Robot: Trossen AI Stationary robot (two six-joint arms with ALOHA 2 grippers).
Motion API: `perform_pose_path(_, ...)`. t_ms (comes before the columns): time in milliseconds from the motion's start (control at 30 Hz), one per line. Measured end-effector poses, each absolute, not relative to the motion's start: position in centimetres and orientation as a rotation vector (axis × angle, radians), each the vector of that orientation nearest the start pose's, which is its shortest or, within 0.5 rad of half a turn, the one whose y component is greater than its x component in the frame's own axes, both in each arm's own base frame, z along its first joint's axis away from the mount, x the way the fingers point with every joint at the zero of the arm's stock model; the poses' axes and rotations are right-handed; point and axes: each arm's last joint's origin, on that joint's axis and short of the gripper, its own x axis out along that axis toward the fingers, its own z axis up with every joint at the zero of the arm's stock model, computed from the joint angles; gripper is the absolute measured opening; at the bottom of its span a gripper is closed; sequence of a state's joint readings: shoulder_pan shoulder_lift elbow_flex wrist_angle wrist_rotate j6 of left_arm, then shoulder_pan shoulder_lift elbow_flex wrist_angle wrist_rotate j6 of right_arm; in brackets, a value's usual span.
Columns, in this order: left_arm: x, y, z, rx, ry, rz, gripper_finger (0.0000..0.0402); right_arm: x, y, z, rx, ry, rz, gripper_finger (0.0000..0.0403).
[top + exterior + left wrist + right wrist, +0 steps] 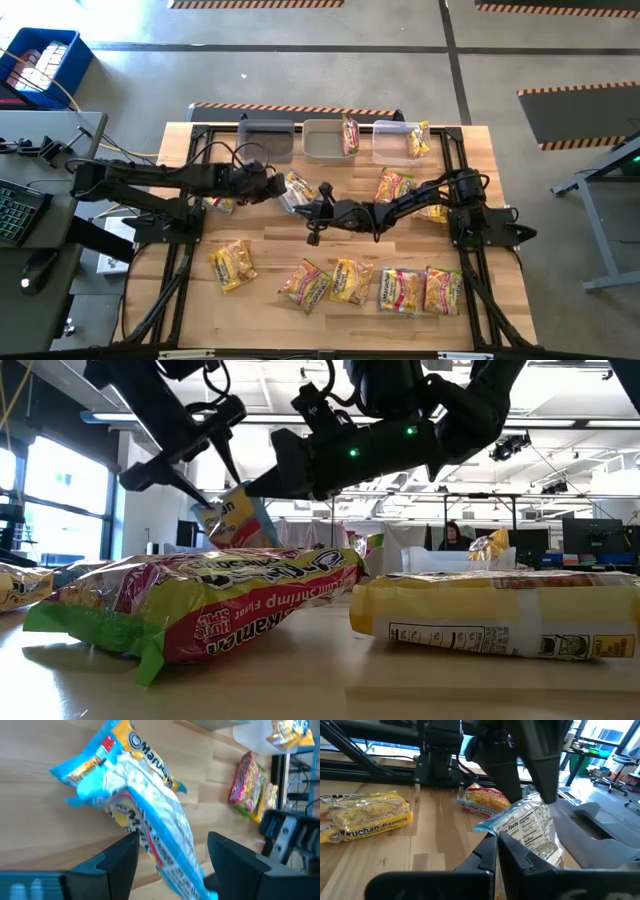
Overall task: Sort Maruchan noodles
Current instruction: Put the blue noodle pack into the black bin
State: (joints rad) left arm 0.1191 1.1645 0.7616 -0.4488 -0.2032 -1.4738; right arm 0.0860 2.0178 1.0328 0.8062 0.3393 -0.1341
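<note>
Eleven noodle packets (350, 282) | three bins (266, 141) | left jaws released | right jaws grasping blue packet (150, 805)

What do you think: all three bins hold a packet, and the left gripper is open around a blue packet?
Not all: the high view shows the left bin empty; the other two hold a packet each. The left gripper is open around the blue packet.

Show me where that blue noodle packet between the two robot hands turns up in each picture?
High view: blue packet, mid-table, between both hands.
Low view: packet upright behind the front packs, under the left hand.
Left wrist view: packet fills the centre, running between the open fingers.
Right wrist view: packet's label side, beside the shut right hand.
Shared landmark: left hand.
</note>
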Motion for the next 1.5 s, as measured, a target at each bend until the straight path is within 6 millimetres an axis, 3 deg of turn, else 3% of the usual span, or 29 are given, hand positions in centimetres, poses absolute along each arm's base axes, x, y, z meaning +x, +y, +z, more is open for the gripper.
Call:
perform_pose_path(500, 23.5, 4.4, 21.2, -1.412, 0.607, 0.890, 0.0228, 41.2, 2.6, 15.4, -0.168, 0.192, -0.230, 0.0000)
perform_pose_path(867, 23.3, 5.7, 21.3, -1.349, 0.594, 0.871, 0.0223, 41.3, 2.6, 15.4, -0.167, 0.190, -0.222, 0.0000)
perform_pose_path(1033, 23.3, 5.8, 21.3, -1.297, 0.616, 0.849, 0.0170, 41.3, 2.6, 15.4, -0.167, 0.190, -0.222, 0.0000)
perform_pose_path(1300, 22.9, 6.1, 21.8, -1.159, 0.666, 0.751, 0.0020, 41.2, 3.1, 15.5, -0.171, 0.177, -0.226, 0.0019)
perform_pose_path(1500, 21.2, 7.6, 24.7, -1.061, 0.708, 0.724, 0.0004, 41.2, 3.4, 15.7, -0.166, 0.166, -0.220, 0.0095)
